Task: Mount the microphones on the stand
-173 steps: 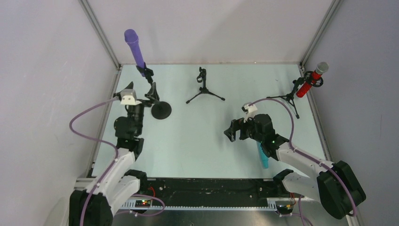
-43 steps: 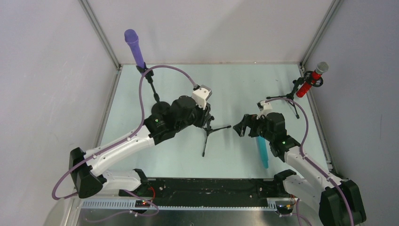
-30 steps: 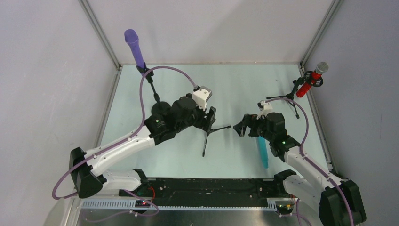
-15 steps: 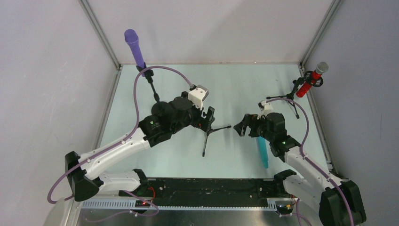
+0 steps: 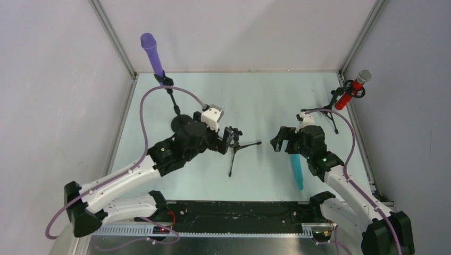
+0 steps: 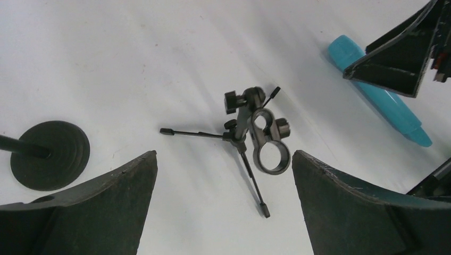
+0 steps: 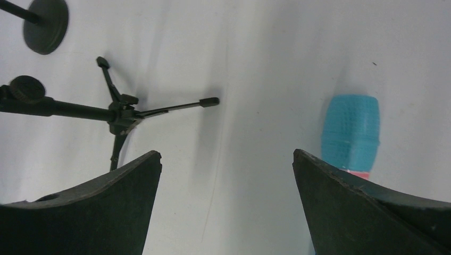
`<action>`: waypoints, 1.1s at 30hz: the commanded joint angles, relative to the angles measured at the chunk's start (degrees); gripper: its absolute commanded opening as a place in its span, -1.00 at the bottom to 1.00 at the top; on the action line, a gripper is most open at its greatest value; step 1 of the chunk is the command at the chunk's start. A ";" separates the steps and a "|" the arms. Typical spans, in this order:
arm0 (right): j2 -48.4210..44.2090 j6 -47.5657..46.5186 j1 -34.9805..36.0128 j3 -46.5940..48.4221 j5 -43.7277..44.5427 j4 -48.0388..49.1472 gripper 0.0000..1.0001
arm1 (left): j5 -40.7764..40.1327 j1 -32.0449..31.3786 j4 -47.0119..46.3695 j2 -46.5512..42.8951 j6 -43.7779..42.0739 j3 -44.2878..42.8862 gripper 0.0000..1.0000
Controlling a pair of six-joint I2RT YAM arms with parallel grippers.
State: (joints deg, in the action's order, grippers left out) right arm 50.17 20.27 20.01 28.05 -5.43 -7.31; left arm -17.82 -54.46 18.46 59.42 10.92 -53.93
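— Stand [image 5: 237, 150] bare, teal microphone [image 5: 296, 170] flat on the table just beside it?
— Yes. My left gripper [image 5: 229, 139] gapes empty by the stand, and my right gripper [image 5: 282, 142] gapes empty over the microphone. I'd grasp mid-body, then feed the tail through the clip ring [image 6: 266, 137].

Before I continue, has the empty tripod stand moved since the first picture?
Yes: the tripod stand now sits nearer than the round base, formerly farther back.

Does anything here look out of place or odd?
Only the teal mic: it lies flat on the table, while the purple mic and red mic are mounted. The middle tripod holds nothing.
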 commanded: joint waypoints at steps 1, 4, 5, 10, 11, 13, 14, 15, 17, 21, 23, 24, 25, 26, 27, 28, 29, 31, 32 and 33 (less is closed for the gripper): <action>-2.01 0.19 -0.24 3.31 7.04 -5.47 0.94 | -2.76 0.70 -2.87 -4.83 3.93 5.10 0.99; -2.15 0.46 -0.28 4.03 9.65 -7.85 0.92 | -2.44 2.22 -4.39 -8.65 6.61 9.98 0.99; -2.04 0.64 -0.34 4.20 10.66 -9.00 0.91 | -2.34 2.59 -4.75 -9.42 7.16 10.86 0.99; -0.66 2.24 -0.77 6.11 13.64 -13.24 0.89 | -1.36 7.07 -6.17 -16.47 11.28 18.19 0.99; -0.32 2.36 -1.05 6.34 14.32 -14.33 0.89 | -0.64 8.38 -6.82 -18.18 11.83 19.14 0.99; 0.77 2.48 -1.53 7.25 15.07 -16.14 0.89 | 0.51 10.47 -7.73 -20.34 13.40 21.72 0.99; 1.65 2.53 -1.76 7.44 15.17 -16.67 0.89 | 1.04 11.20 -8.08 -20.94 14.45 23.36 0.99; 2.02 2.57 -2.26 7.76 15.23 -17.67 0.89 | 2.25 12.55 -8.90 -21.96 14.95 24.05 0.98; 3.21 2.46 -3.21 7.88 14.42 -18.65 0.89 | 3.99 14.04 -10.27 -22.99 16.34 26.13 0.97; 7.08 2.05 -5.15 8.09 11.92 -19.91 0.84 | 7.09 16.06 -13.08 -23.19 18.04 29.10 0.96; 9.42 1.92 -5.74 8.34 11.38 -20.40 0.81 | 8.65 16.88 -13.39 -22.50 17.44 29.49 0.96; 10.30 1.95 -5.94 8.66 11.12 -20.62 0.80 | 9.27 17.40 -13.43 -22.04 17.33 29.49 0.96; 12.12 1.87 -5.99 8.85 10.91 -20.72 0.78 | 9.59 17.65 -13.44 -21.79 17.06 29.39 0.96; 13.05 1.87 -6.00 9.39 10.51 -21.14 0.76 | 10.03 18.14 -13.48 -21.49 16.91 29.36 0.96; 14.90 1.94 -5.97 9.61 10.39 -21.33 0.75 | 10.19 18.28 -13.51 -21.34 16.61 29.18 0.96; 15.76 1.91 -5.93 9.99 10.12 -21.51 0.73 | 10.56 18.56 -13.51 -20.98 16.47 29.07 0.96; 18.09 1.97 -5.90 10.22 9.97 -21.56 0.73 | 10.71 18.67 -13.48 -20.82 16.01 28.82 0.96; 20.33 1.80 -5.88 11.26 9.62 -22.05 0.69 | 10.83 18.87 -13.52 -20.52 15.70 28.53 0.96; 22.03 1.49 -5.62 12.19 9.29 -22.24 0.51 | 10.85 19.06 -13.51 -20.36 15.66 28.45 0.96; 22.89 1.23 -5.03 12.76 9.96 -22.89 0.46 | 10.90 19.09 -13.53 -20.29 15.65 28.33 0.96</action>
State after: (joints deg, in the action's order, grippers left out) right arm 69.84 21.98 14.24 36.86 4.97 -28.23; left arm -8.32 -36.07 7.62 38.85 26.94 -24.25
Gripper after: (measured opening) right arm 0.802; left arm 0.982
